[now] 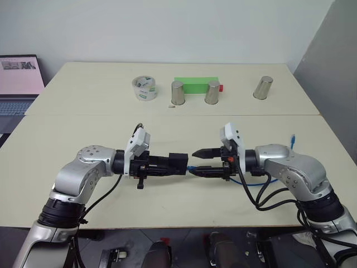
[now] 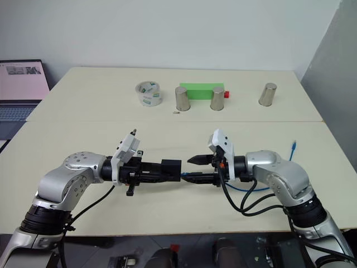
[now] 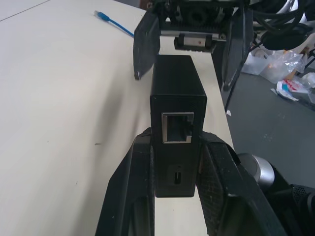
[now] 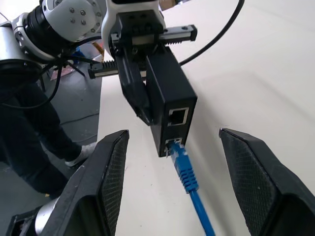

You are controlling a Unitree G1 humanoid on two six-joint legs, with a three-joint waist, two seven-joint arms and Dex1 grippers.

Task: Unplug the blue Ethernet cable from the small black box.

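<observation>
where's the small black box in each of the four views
Left eye view: small black box lower centre, held between the two arms.
Right eye view: box lower centre, at the left arm's tip.
Left wrist view: box centre, clamped between the left end effector's fingers.
Right wrist view: box upper centre, beyond the right end effector.
Shared landmark: the blue Ethernet cable, plugged into the box.

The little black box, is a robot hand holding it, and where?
Yes. The left end effector is shut on the small black box, pinching its two sides at one end. The right end effector is open, holding nothing; the blue Ethernet cable is still plugged in.
</observation>
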